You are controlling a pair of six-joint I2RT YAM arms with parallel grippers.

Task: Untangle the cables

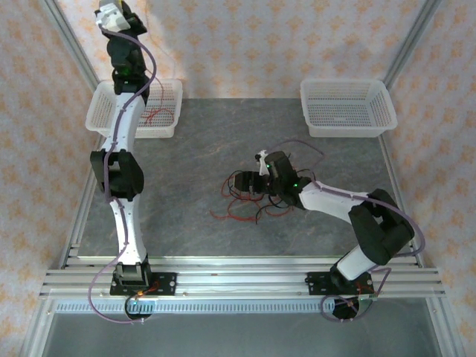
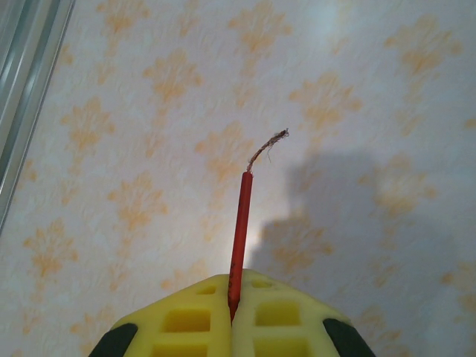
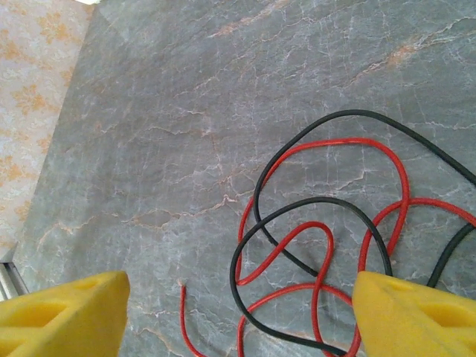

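Observation:
The cables lie tangled mid-table (image 1: 236, 210), thin red and black loops crossing each other (image 3: 320, 245), with one loose red end (image 3: 182, 286) off to the side. My right gripper (image 1: 242, 184) hovers low over the tangle, open (image 3: 238, 320), its yellow fingertips (image 3: 63, 316) on either side of the loops and nothing held. My left gripper (image 1: 111, 15) is raised high at the back left. It is shut (image 2: 233, 316) on one red cable (image 2: 240, 223), whose bare frayed end (image 2: 269, 145) sticks out past the pads.
A white basket (image 1: 100, 111) at the back left, under the left arm, holds some red wire (image 1: 156, 117). A second white basket (image 1: 346, 108) stands at the back right. Metal frame rails and patterned walls ring the grey table (image 1: 186, 163).

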